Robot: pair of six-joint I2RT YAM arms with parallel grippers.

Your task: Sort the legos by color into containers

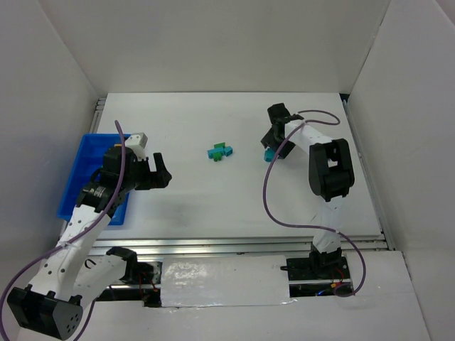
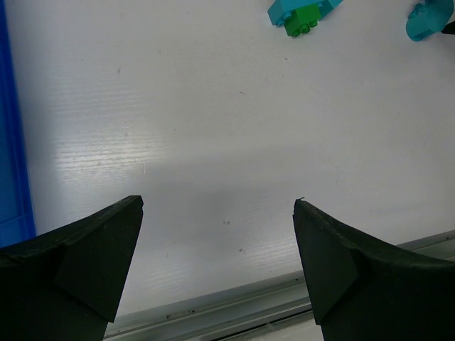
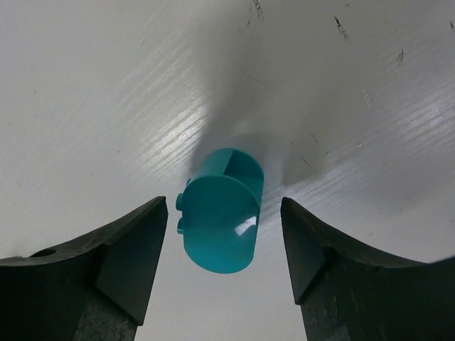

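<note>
A rounded teal lego (image 3: 220,220) lies on the white table between the fingers of my right gripper (image 3: 225,213), which is open with a gap on both sides of the brick. From above, that teal lego (image 1: 268,154) shows just under the right gripper (image 1: 272,142). A small cluster of teal and green legos (image 1: 220,151) sits mid-table and shows at the top of the left wrist view as teal and green legos (image 2: 302,12). My left gripper (image 2: 218,206) hangs wide open over bare table, beside the blue tray of containers (image 1: 79,165).
The tray's blue wall (image 2: 11,142) runs along the left edge of the left wrist view. A metal rail (image 1: 242,241) borders the table's near edge. White walls enclose the table on three sides.
</note>
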